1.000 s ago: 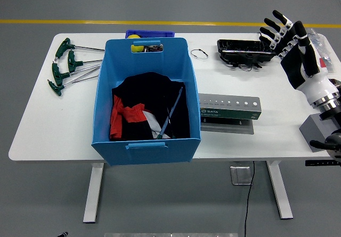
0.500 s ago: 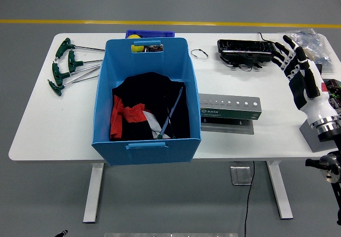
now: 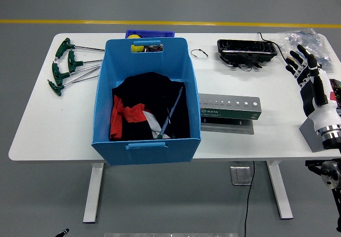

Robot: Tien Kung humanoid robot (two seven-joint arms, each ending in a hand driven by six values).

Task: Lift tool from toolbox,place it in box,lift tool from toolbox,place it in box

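Desk, white w/ rectangular top, carries everything. Big blue plastic box sits left of centre; inside, black-and-red cloth w/ a thin blue-handled tool lying on it. Grey metal tool holder just right of box. Black plastic toolbox tray at far right. Green T-handle wrenches at far left, shafts almost touching box. My right hand, black & white, at desk's right edge, fingers spread, grasping nothing.

Blue box left of centre holds one blue-handled tool; grey toolbox lies just right.
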